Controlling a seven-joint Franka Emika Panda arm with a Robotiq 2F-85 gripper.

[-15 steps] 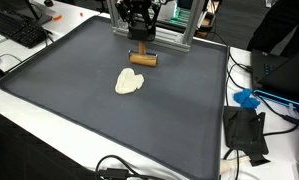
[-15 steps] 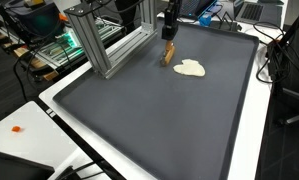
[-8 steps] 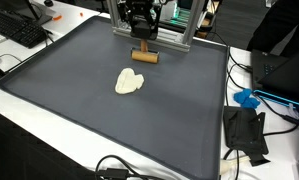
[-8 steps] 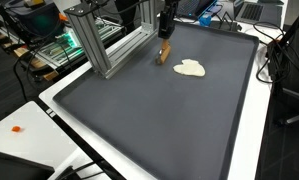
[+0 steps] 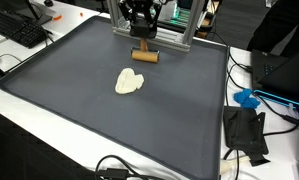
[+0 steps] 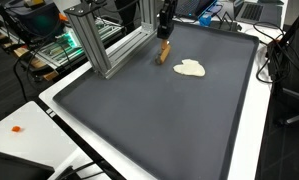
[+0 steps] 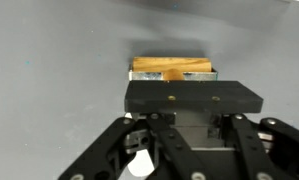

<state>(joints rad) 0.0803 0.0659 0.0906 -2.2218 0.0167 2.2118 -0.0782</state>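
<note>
A small wooden roller is held in my gripper over the dark grey mat [image 5: 79, 100] near its far edge, and it also shows in an exterior view [image 6: 164, 52]. My gripper [image 5: 140, 36] is closed on the roller, holding it; it also shows in an exterior view [image 6: 163, 31]. In the wrist view the roller [image 7: 174, 68] shows beyond the black gripper body [image 7: 175, 82]. A cream, lumpy soft object [image 5: 130, 82] lies on the mat a short way from the roller and shows in both exterior views [image 6: 190, 68].
An aluminium frame [image 6: 109, 45] stands at the mat's edge beside the gripper. A keyboard [image 5: 24, 30], a blue object [image 5: 247, 99], a black device [image 5: 246, 133] and cables [image 5: 119, 170] lie on the white table around the mat.
My gripper still holds the wooden roller and has not risen. The roller is still held in the fingers.
</note>
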